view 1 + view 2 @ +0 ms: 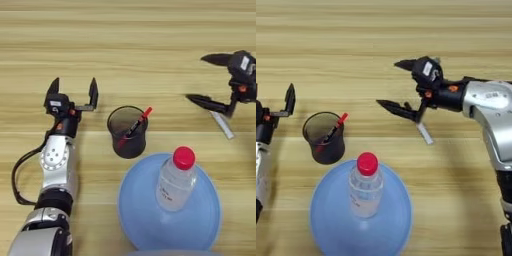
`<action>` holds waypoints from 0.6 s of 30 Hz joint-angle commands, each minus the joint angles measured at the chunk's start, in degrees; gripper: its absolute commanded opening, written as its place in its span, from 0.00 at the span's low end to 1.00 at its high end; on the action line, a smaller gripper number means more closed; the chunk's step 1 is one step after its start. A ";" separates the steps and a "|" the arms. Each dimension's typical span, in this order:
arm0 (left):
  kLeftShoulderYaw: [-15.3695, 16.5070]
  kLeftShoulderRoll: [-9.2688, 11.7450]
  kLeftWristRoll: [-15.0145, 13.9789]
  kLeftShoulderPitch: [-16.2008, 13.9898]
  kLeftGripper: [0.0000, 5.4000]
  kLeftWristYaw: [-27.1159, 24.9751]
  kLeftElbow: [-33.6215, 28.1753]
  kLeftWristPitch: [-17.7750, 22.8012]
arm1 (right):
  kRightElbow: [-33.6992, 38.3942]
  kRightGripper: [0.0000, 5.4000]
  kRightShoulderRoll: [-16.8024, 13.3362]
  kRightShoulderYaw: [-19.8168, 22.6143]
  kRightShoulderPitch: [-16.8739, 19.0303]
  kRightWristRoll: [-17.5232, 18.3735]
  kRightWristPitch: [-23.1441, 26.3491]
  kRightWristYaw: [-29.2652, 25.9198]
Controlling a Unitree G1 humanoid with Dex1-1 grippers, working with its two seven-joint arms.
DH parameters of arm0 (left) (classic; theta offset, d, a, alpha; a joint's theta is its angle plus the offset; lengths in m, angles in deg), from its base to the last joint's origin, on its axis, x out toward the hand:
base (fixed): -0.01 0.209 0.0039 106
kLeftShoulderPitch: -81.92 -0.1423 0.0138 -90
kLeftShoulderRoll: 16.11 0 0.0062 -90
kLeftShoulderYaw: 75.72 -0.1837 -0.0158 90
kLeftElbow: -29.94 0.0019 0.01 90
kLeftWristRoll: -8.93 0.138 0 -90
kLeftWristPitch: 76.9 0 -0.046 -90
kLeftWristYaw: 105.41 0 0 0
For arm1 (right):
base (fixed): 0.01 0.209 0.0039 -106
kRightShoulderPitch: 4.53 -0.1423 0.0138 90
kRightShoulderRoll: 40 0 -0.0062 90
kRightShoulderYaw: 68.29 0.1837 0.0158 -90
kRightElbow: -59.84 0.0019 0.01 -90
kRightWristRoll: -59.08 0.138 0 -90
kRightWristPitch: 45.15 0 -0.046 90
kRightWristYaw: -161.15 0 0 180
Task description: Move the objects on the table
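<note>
The thin dark pen with a red cap stands slanted inside the dark translucent cup, red end up and to the right. The white-barrelled marker lies on the table right of centre; its upper end runs under the lower finger of my right gripper, and just the tip of its black cap shows past the finger. That gripper is open wide, fingertips pointing left, with nothing between them. My left gripper stands open just left of the cup, fingers pointing away from me, holding nothing.
A clear bottle with a red cap stands upright on a blue plate near the front edge, nearer me than the cup and to its right. Bare wood stretches across the far half of the table.
</note>
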 commanded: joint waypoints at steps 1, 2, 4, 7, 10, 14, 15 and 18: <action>0.22 0.34 -0.17 0.70 1.00 -0.37 0.73 -0.09 | 2.00 0.99 1.91 3.56 3.44 0.25 -2.39 6.26; 0.27 0.37 -0.21 0.75 1.00 -0.44 0.84 -0.10 | 2.35 0.99 2.35 3.97 4.28 0.05 -2.88 7.70; 0.35 0.43 -0.27 0.83 1.00 -0.55 1.00 -0.12 | 2.72 0.99 3.62 4.78 5.79 -0.43 -4.09 10.81; 0.49 0.56 -0.46 1.01 1.00 -0.76 1.25 -0.06 | 2.22 0.99 5.68 5.99 7.94 -0.01 -5.88 14.85; 0.57 0.68 -0.55 1.11 1.00 -0.91 1.43 -0.06 | 1.42 0.99 6.84 6.27 10.10 -1.01 -7.98 17.96; 0.72 0.81 -0.60 1.21 1.00 -1.08 1.48 0.06 | 0.07 0.99 8.48 5.42 12.80 -2.41 -10.52 21.23; 0.75 0.85 -0.61 1.24 1.00 -1.12 1.50 0.09 | -0.86 0.99 8.81 4.82 13.60 -3.29 -11.59 21.99; 0.84 0.90 -0.61 1.29 1.00 -1.21 1.58 0.10 | -4.18 0.99 10.46 3.46 15.51 -5.04 -14.11 24.10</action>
